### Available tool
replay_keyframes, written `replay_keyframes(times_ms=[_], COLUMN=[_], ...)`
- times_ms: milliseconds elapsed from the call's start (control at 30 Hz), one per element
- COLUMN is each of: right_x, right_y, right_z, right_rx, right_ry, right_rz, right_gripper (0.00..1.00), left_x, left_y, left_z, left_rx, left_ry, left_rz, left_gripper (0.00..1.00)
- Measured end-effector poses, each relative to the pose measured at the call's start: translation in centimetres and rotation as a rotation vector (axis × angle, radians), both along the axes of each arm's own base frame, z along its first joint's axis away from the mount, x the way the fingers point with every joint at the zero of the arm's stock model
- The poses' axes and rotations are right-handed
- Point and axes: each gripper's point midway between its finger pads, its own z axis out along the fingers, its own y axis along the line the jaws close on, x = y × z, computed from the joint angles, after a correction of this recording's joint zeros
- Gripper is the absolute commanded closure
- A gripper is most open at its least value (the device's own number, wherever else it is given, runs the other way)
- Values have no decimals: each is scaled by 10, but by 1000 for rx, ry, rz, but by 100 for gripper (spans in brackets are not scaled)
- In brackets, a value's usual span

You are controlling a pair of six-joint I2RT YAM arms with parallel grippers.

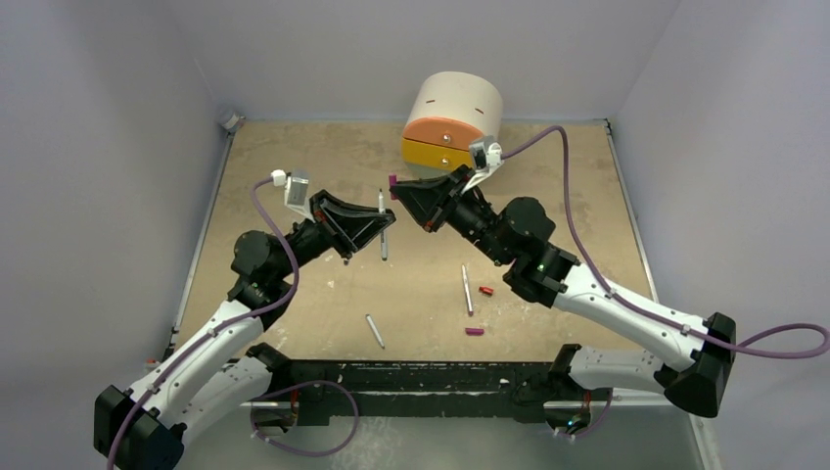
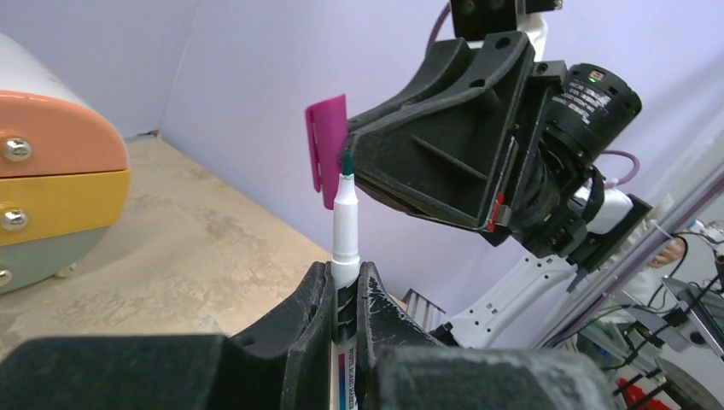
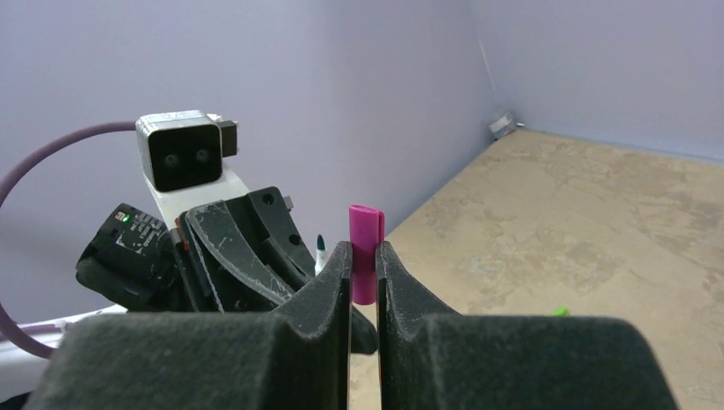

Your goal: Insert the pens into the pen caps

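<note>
Left gripper (image 2: pixel 344 275) clamps the pen (image 2: pixel 345 224), barrel upright, tip up, and right gripper (image 3: pixel 364 260) pinches the magenta cap (image 2: pixel 327 147) just beside that tip, at eleven o'clock in the left wrist view.

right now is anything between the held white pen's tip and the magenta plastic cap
Nothing visible does. The white green-tipped pen in the left gripper sits beside the magenta plastic cap in the right gripper.
</note>
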Motion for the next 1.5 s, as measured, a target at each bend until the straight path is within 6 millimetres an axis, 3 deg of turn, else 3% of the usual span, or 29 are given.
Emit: replay_keyframes(times_ms=[467,933,1500], right_x=[-7,-2,-5], right_y=[10,20,20], right_z=[38,25,26], right_rx=[46,16,19], right_ry=[-105,-89,-96], right_rz=[60,70,81], right_gripper=[100,100,100], left_x=[-9,-15,-13], left_y=[-4,-4,-3], left_z=[-1,-2,-4], left_rx=[14,29,40], left_ry=[-19,-27,-28], left_rz=[-50,-63,-44], left_gripper=[100,100,100])
